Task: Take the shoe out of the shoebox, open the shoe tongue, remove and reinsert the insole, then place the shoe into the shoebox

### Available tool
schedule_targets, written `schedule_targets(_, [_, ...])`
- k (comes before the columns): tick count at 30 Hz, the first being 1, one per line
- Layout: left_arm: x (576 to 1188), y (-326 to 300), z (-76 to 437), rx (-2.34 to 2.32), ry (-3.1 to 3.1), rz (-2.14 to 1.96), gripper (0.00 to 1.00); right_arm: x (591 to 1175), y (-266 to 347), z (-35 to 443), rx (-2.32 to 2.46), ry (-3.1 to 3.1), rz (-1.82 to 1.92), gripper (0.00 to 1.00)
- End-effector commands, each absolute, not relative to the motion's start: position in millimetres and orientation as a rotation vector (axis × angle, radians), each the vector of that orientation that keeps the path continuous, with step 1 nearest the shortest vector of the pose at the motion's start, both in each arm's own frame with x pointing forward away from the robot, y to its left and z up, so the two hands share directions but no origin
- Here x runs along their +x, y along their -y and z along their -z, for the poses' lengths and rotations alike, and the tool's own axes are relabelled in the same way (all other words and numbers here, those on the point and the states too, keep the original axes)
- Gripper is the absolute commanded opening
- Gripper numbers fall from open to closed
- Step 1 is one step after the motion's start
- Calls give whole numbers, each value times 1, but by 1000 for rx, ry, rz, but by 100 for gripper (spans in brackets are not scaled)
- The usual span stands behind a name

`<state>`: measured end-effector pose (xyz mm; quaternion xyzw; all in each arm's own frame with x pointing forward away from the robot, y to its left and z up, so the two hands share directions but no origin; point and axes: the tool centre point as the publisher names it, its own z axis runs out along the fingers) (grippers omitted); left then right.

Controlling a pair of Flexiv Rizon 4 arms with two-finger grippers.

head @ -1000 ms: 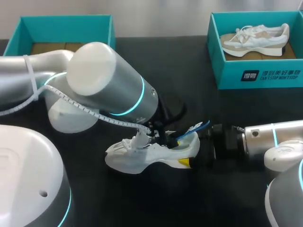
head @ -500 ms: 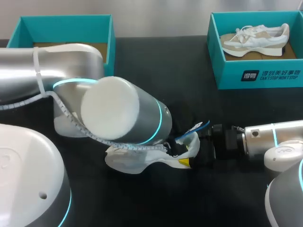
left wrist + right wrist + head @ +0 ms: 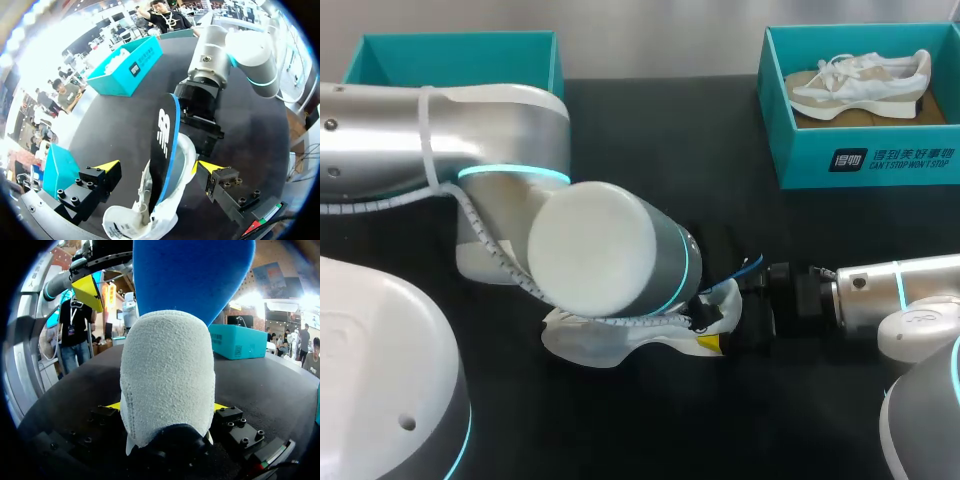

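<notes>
While the white knit sneaker (image 3: 582, 343) sits on its sole mid black surface (image 3: 650, 430), the right gripper (image 3: 166, 407) is clamped on its heel from both sides. A black foam insole w/ blue underside (image 3: 162, 145) sticks up out of the sneaker's opening. The left gripper (image 3: 159, 166) hangs above, fingers spread wide either side of the insole, gripping nothing. A teal cardboard shoebox (image 3: 860, 165) w/ a second white sneaker (image 3: 860, 82) stands far right; another teal box (image 3: 556, 62) far left.

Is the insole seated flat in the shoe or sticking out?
Sticking out. In the left wrist view the insole stands on edge, lower end inside the shoe, the rest rising above its opening.
</notes>
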<state>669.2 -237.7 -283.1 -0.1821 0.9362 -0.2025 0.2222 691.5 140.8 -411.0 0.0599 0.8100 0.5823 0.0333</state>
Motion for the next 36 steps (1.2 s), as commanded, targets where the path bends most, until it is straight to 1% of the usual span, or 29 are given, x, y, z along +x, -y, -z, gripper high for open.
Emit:
schedule_targets(1, [667, 249, 291, -510, -2543, 559, 100, 690, -141, 410, 187, -2495, -1787, 0])
schedule_targets(10, [672, 252, 304, -475, -2510, 563, 100, 690, -141, 410, 187, -2495, -1787, 0])
schedule_targets(11, [674, 252, 305, -477, -2508, 565, 93, 690, -141, 410, 187, -2495, -1787, 0])
schedule_targets(12, [674, 252, 306, -478, -2506, 569, 89, 690, -141, 410, 187, -2495, -1787, 0])
schedule_targets(13, [675, 251, 307, -478, -2504, 570, 83, 690, -141, 410, 187, -2495, -1787, 0])
schedule_targets(16, [677, 250, 309, -479, -2500, 577, 69, 690, -141, 410, 187, -2495, -1787, 0])
schedule_targets(17, [678, 249, 309, -479, -2499, 582, 68, 690, -141, 410, 187, -2495, -1787, 0])
schedule_targets(19, [678, 247, 310, -479, -2493, 595, 60, 690, -141, 410, 187, -2495, -1787, 0])
schedule_targets(23, [679, 246, 312, -473, -2485, 605, 59, 690, -141, 410, 187, -2495, -1787, 0])
schedule_targets(27, [677, 243, 313, -467, -2459, 626, 66, 690, -141, 410, 187, -2495, -1787, 0])
schedule_targets(32, [682, 243, 316, -455, -2450, 652, 63, 690, -141, 410, 187, -2495, -1787, 0])
schedule_targets(33, [683, 243, 317, -455, -2446, 653, 61, 690, -141, 410, 187, -2495, -1787, 0])
schedule_targets(35, [686, 244, 319, -446, -2446, 667, 52, 690, -141, 410, 187, -2495, -1787, 0])
schedule_targets(36, [688, 244, 319, -440, -2444, 672, 49, 690, -141, 410, 187, -2495, -1787, 0])
